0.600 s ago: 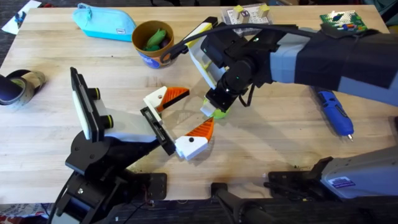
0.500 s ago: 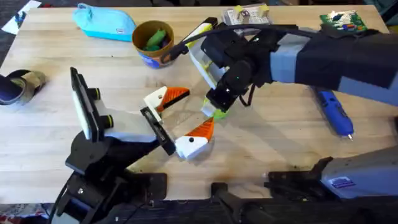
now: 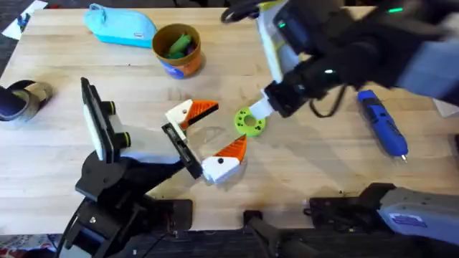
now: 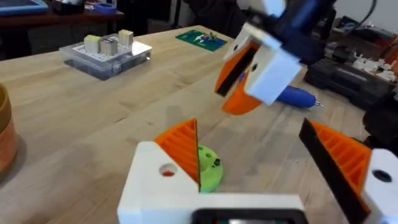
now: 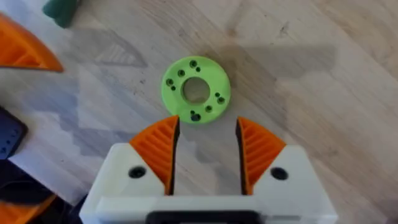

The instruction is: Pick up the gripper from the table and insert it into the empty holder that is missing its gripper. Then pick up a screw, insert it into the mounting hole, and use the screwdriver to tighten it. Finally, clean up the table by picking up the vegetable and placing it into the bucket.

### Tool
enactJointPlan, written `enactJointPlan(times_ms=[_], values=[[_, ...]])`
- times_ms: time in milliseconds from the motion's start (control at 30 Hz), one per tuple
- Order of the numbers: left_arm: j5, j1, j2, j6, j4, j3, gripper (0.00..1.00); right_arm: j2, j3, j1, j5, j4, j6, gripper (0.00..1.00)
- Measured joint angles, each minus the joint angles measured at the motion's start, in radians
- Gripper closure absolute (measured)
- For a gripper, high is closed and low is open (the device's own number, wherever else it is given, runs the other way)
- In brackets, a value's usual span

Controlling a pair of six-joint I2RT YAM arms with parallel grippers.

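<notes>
I see my right gripper rising well above the table with its orange pads parted and nothing between them; a green ring-shaped disc lies flat right beneath it. My left gripper hovers near the table's middle, jaws spread, holding nothing. The blue screwdriver lies off to the right. The yellow-orange bucket stands beside a light-blue pouch.

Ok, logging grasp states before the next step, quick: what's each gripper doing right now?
Left gripper: open, holding nothing.
Right gripper: open, empty, rising away from the flat green plastic ring with small holes.
</notes>
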Motion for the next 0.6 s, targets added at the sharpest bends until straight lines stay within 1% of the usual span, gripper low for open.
enactJointPlan(times_ms=[167,300,433,600], values=[[0.000,0.000,0.000,-0.001,0.000,0.000,0.014,-0.185,0.003,-0.001,0.001,-0.081,0.024,0.478],[0.000,0.000,0.000,-0.001,0.000,0.000,0.015,-0.277,0.007,-0.001,-0.003,-0.143,0.032,0.478],[0.000,0.000,0.000,-0.001,0.000,0.000,0.014,-0.293,0.008,-0.001,-0.014,-0.198,0.039,0.478],[0.000,0.000,0.000,-0.001,0.000,0.000,0.014,-0.253,0.008,-0.001,-0.022,-0.213,0.040,0.478]])
